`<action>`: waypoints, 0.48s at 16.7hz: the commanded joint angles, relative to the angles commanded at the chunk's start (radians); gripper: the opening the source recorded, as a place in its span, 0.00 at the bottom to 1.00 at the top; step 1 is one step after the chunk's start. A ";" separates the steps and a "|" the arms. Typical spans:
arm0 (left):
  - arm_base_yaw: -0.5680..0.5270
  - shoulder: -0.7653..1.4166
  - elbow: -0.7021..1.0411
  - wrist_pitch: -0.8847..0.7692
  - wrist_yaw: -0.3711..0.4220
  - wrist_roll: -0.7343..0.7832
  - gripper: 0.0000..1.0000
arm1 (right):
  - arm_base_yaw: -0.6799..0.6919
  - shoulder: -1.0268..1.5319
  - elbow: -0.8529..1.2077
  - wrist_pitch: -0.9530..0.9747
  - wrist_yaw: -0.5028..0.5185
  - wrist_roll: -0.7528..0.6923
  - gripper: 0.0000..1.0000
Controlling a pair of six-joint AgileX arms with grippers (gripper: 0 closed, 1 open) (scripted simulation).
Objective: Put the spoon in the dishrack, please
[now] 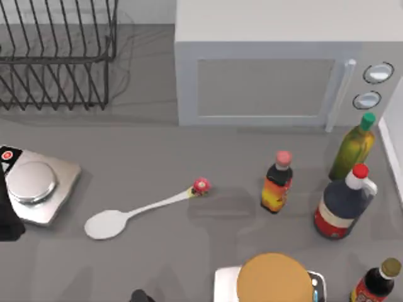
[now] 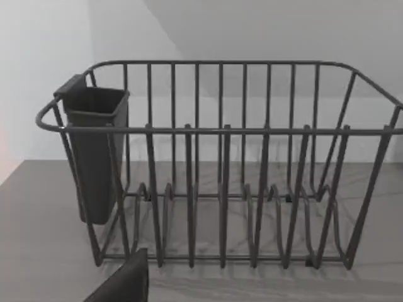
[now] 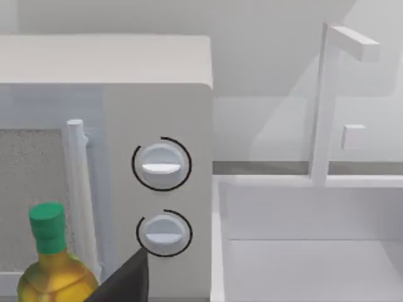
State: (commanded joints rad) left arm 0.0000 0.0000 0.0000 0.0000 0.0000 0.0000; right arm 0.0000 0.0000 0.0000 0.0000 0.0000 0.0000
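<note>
The spoon (image 1: 148, 207) lies flat on the grey table, left of centre. It is white and slim, with its oval bowl toward the front left and its red-and-pink knob toward the right. The dishrack (image 1: 56, 60) of black wire stands at the back left corner, well behind the spoon. The left wrist view faces the dishrack (image 2: 220, 132) and the dark cup (image 2: 94, 151) hung on one end of it. A dark edge of my left gripper (image 2: 123, 283) shows there. A like edge of my right gripper (image 3: 123, 283) shows before the microwave. Neither gripper touches the spoon.
A white microwave (image 1: 264, 75) fills the back right. A steel scale (image 1: 38, 185) sits left of the spoon. To its right stand a pink-capped sauce bottle (image 1: 277, 184), a green-capped oil bottle (image 1: 354, 148) and a red-capped dark bottle (image 1: 343, 204). A round brown plate on a white device lies at the front.
</note>
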 joint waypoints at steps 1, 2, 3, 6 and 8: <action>0.000 0.000 0.000 0.000 0.000 0.000 1.00 | 0.000 0.000 0.000 0.000 0.000 0.000 1.00; 0.000 0.000 0.000 0.000 0.000 0.000 1.00 | 0.000 0.000 0.000 0.000 0.000 0.000 1.00; -0.006 0.007 0.010 -0.008 0.000 0.006 1.00 | 0.000 0.000 0.000 0.000 0.000 0.000 1.00; -0.052 0.073 0.100 -0.067 -0.005 0.052 1.00 | 0.000 0.000 0.000 0.000 0.000 0.000 1.00; -0.099 0.157 0.207 -0.127 -0.012 0.099 1.00 | 0.000 0.000 0.000 0.000 0.000 0.000 1.00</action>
State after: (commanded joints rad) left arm -0.0995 0.1568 0.2074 -0.1275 -0.0123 0.0986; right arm 0.0000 0.0000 0.0000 0.0000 0.0000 0.0000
